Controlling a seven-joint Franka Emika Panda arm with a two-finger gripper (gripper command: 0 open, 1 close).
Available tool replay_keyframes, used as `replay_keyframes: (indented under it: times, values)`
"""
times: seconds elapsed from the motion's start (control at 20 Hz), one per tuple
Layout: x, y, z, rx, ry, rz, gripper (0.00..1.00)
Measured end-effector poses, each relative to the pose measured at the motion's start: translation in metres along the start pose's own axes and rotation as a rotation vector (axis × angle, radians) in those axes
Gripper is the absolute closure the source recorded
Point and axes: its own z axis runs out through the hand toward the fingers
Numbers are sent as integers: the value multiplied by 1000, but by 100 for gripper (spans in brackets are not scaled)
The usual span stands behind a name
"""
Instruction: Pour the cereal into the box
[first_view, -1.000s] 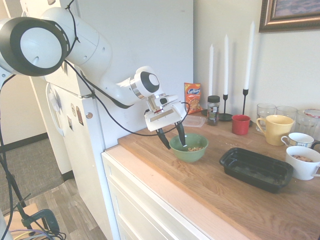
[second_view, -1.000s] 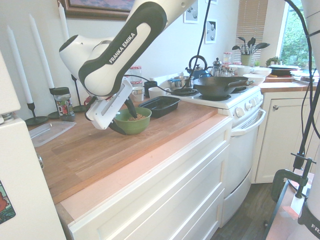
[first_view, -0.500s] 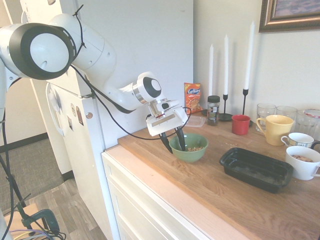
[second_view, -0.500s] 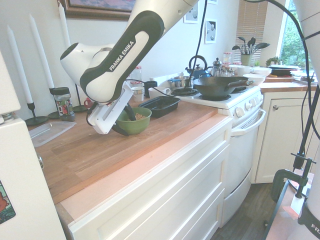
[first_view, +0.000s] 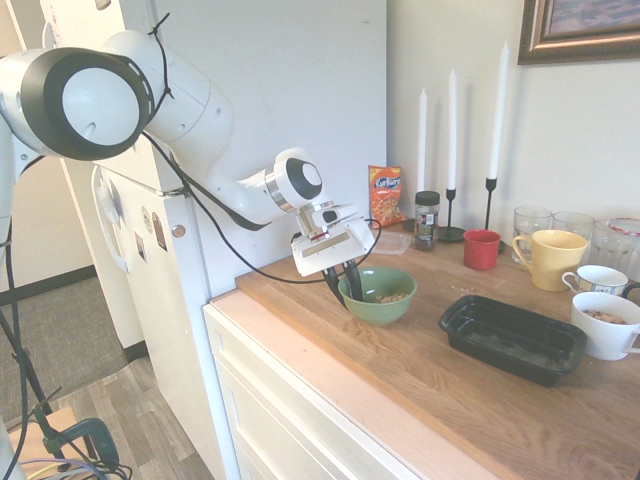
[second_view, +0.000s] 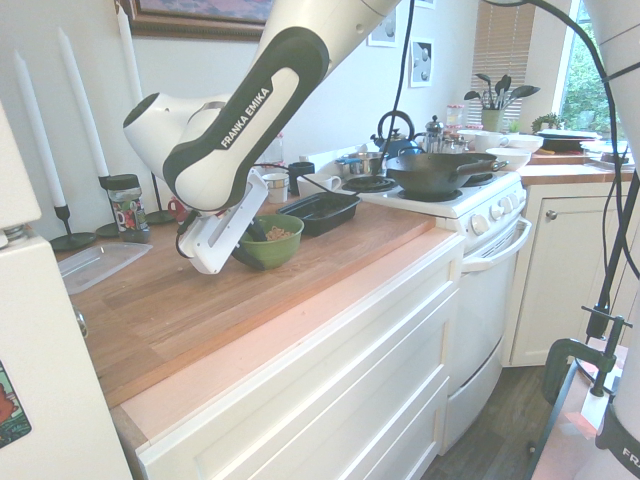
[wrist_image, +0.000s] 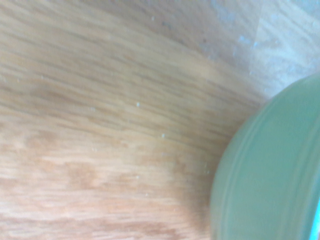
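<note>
Tan ring-shaped cereal (first_view: 389, 297) sits in a round green bowl (first_view: 383, 301).
The white arm's gripper (first_view: 344, 286) clasps the bowl's near rim; the shallow black plastic box (first_view: 512, 338) stands apart.

The white arm reaches in bent at the elbow, its wrist tilted steeply downward. The gripper (first_view: 347, 283) has its two dark fingers drawn close together.
</note>
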Motion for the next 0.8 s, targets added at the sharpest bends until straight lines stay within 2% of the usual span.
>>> replay_keyframes:
  times: [0.8]
  values:
    - [5, 4, 2, 21, -23, 34, 100]
